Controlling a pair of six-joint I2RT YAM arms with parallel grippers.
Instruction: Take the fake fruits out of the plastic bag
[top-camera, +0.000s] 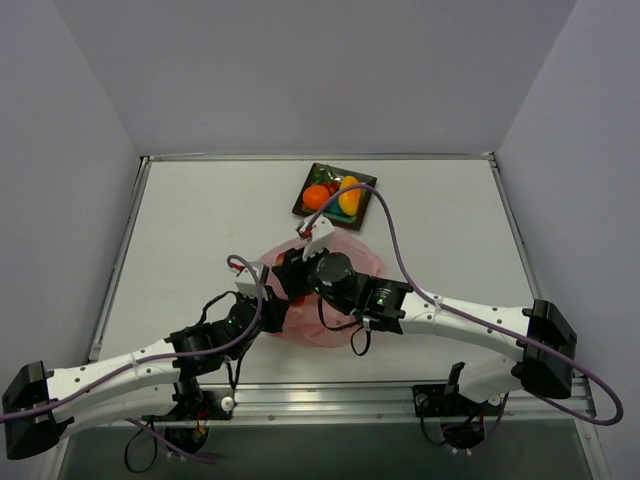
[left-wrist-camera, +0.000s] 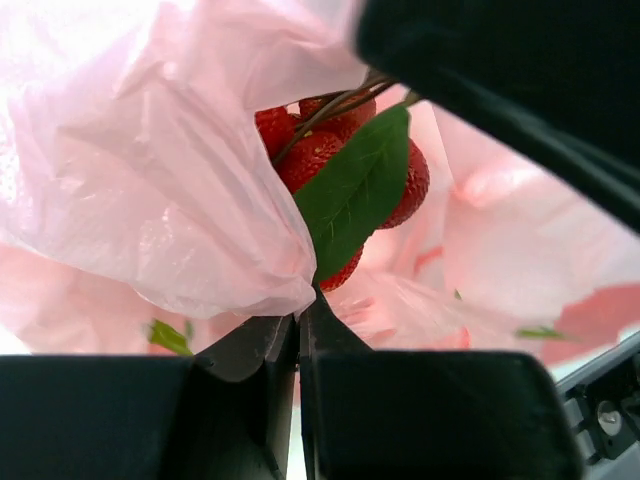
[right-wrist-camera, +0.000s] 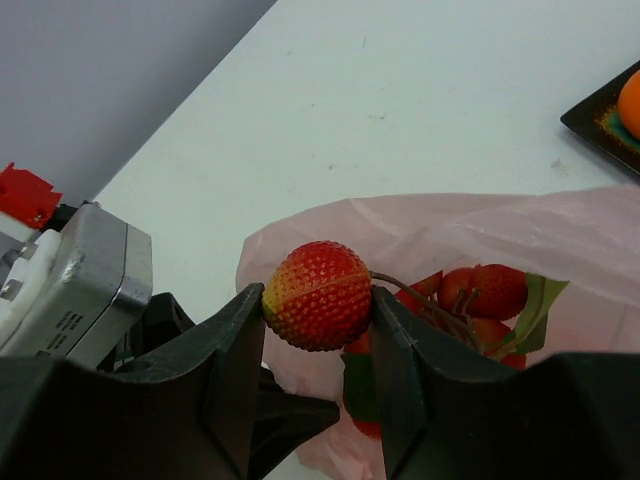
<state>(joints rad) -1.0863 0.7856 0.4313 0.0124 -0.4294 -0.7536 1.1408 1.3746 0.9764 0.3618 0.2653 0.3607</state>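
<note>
Black jaws of the right gripper (right-wrist-camera: 318, 300) clamp a bumpy red plastic fruit (right-wrist-camera: 318, 294) at the mouth of the crinkled translucent pink plastic bag (right-wrist-camera: 590, 240), with a leafy red cluster (right-wrist-camera: 480, 300) inside. Left gripper (left-wrist-camera: 298, 325) jaws are closed on the bag's edge. Beyond the bag, a round orange fruit (top-camera: 316, 197) and a yellow mango (top-camera: 349, 196) rest on a square teal plate (top-camera: 303, 207).

plastic bag (top-camera: 335, 328): mid-table (top-camera: 190, 230), between the two arms' ends
plate (top-camera: 303, 209): just beyond the bag's far edge
orange (top-camera: 316, 197): on the plate, left side
mango (top-camera: 349, 197): on the plate, right of the orange
fruit cluster (right-wrist-camera: 485, 292): inside the bag
single fruit (right-wrist-camera: 318, 295): between the right gripper (top-camera: 313, 232) fingers, left of the cluster
left gripper (left-wrist-camera: 298, 330): at the bag's left edge, pinching a fold
</note>
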